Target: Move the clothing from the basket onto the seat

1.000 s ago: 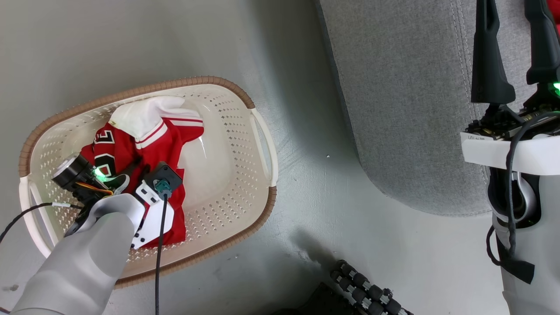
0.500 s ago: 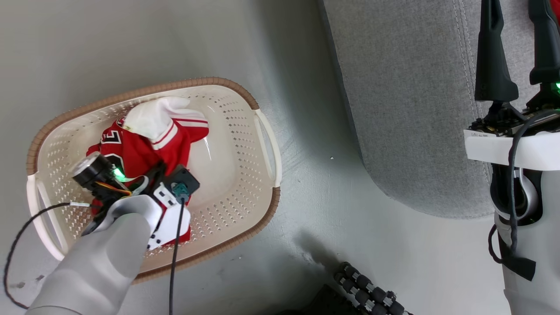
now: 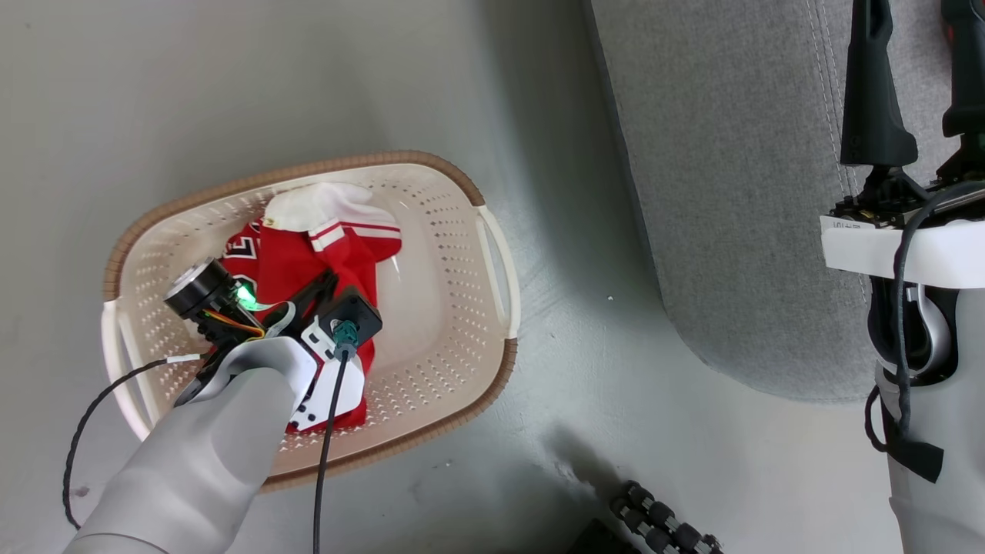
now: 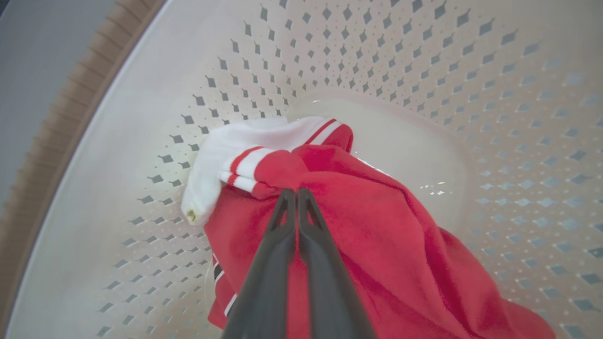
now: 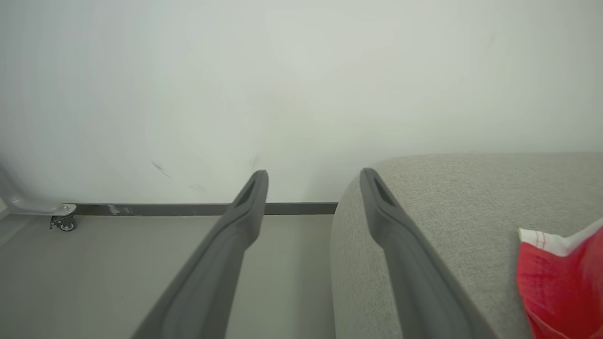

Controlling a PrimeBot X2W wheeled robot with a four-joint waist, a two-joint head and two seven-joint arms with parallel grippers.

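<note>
Open floor [image 3: 600, 331] between basket [image 3: 454, 254] and sofa [image 3: 731, 192], basket wall ringing the clothing [image 3: 308, 261]; sofa top largely free

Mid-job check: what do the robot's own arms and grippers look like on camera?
The left gripper and the right gripper each have two long, dark grey, tapering fingers. The left forearm is smooth pale grey, with a white bracket, a green light, orange wires and a trailing black cable. The right arm carries a white plate and a looping black lead.

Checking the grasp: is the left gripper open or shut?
Shut: the left gripper has fingers pressed together, pinching the red jersey in the basket.
</note>
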